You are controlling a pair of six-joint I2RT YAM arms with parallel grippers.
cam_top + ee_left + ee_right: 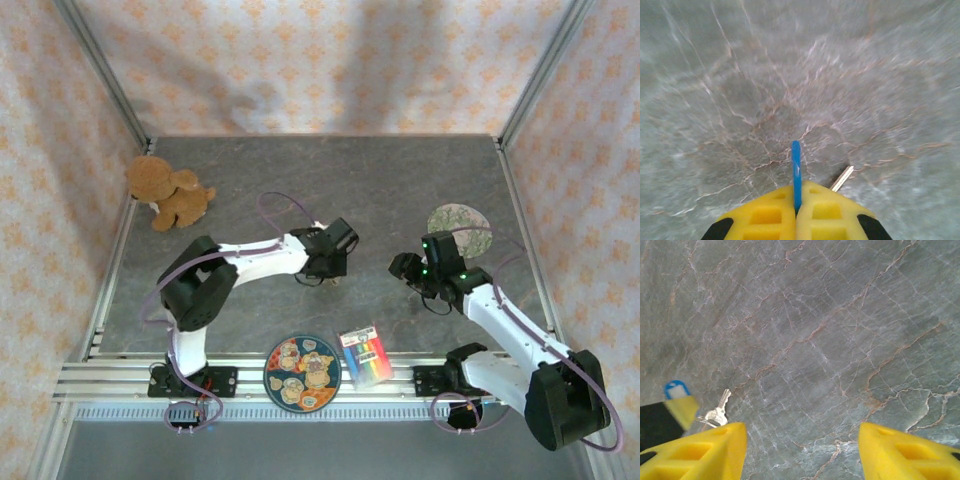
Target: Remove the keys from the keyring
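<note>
Your left tool (pixel 797 202) is clenched on the thin blue plastic tag (pixel 796 167), with the small silvery metal keys (pixel 717 412) just beside it, close to the grey veined bench (pixel 840 315), so with the bunch anchored you likely need the released right tool (pixel 802 445) brought across onto one key.

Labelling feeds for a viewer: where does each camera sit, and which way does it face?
Top external: above and behind the robot, looking down on the table; left arm and right arm show.
Left wrist: on the left arm, looking down past the shut left hand pinching a blue tag.
Right wrist: on the right arm, looking down past the open right hand.
Shared: both wrist views catch blue tag and keys.
</note>
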